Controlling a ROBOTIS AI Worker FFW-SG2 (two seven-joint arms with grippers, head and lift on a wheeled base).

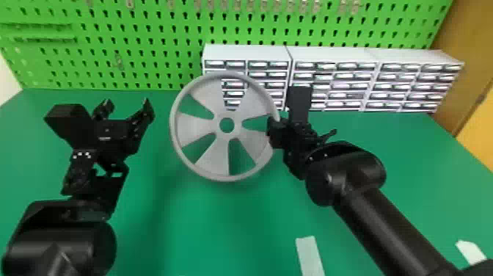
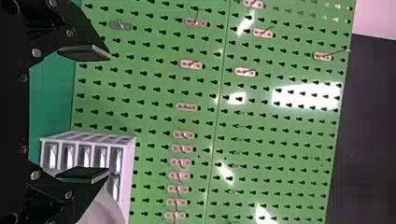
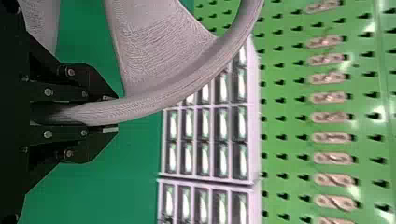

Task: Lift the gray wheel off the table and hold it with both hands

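The right claw (image 1: 275, 127) grips the wheel (image 1: 216, 158); the left claw (image 1: 126, 103) gapes wide. Behind stand drawers (image 1: 346, 76), contents too small to tell.

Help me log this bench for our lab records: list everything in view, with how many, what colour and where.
wheel: 1, gray, upright above the table, rim in the right gripper
table: 1, green, below the wheel and arms
drawer cabinets: 3, whitish, side by side at the table's back
pegboard: 1, green, behind the table
hooks: many, pinkish, on the pegboard
strips: 2, white, near part of the table, toward the right
panel: 1, brown, right of the pegboard
arms: 2, black, one on each side
left gripper: 1, black, open, left of the wheel
right gripper: 1, black, closed on the wheel's right rim
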